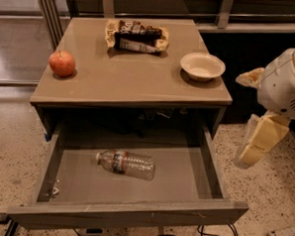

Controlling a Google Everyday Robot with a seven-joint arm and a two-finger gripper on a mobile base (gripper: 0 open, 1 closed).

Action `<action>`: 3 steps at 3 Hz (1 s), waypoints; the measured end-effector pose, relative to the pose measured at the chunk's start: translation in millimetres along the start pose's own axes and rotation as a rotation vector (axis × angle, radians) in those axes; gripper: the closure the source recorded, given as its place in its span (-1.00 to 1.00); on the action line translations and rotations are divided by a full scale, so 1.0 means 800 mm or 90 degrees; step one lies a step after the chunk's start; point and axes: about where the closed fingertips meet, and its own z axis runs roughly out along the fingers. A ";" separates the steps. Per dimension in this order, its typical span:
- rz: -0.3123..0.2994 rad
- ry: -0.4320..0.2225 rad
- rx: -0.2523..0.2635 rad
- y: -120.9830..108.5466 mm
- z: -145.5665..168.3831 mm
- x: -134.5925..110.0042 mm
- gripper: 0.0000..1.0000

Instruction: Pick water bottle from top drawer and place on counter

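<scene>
Your arm [288,82] sits way over at the right edge of the view, its chunky white wrist housing up top. Your gripper [249,156] hangs below it, pointing down and slanting a bit left, in free air, touching nothing.

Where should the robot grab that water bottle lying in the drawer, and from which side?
Probably around the middle of the water bottle, from straight above: it lies on its side, cap leftward, and the top drawer walls block sideways approaches. The gripper hangs right of the counter.
</scene>
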 end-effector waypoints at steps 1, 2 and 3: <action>0.004 -0.037 -0.012 0.011 0.040 -0.003 -1.00; 0.029 -0.078 0.001 0.001 0.085 -0.023 -1.00; 0.049 -0.104 0.051 -0.018 0.100 -0.046 -1.00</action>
